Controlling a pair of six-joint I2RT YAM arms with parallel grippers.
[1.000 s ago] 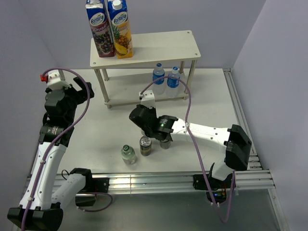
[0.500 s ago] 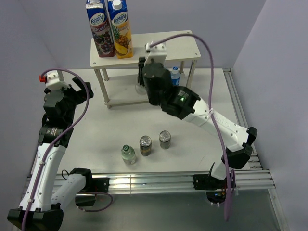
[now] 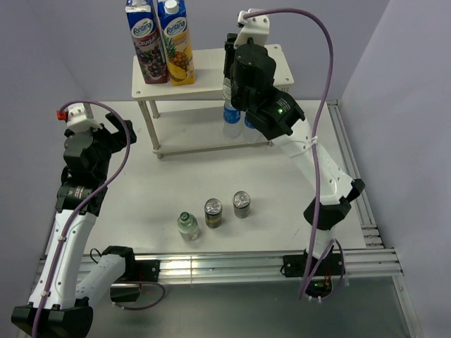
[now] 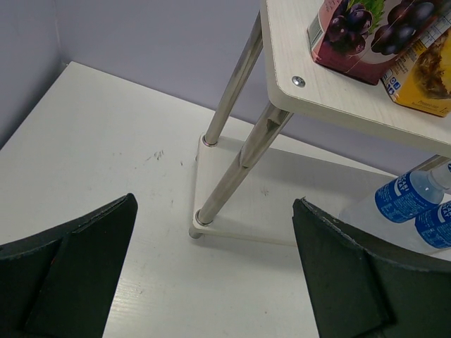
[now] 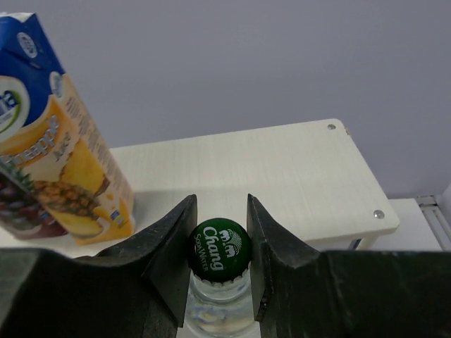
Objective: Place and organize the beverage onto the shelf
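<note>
Green-capped bottle clamped in right jaws, arm raised near shelf; left jaws apart.

The left arm and right arm share one build: smooth white link shells joined by bulky black joint housings, ending in black bases. The right cable is purple and loops wide of the arm. The left cable is the same purple. A white camera mount caps the right wrist. The left wrist's mount carries a red tip. A small green light glows on a right joint housing. The left end effector and right end effector have matte black, wedge-shaped fingers.
</note>
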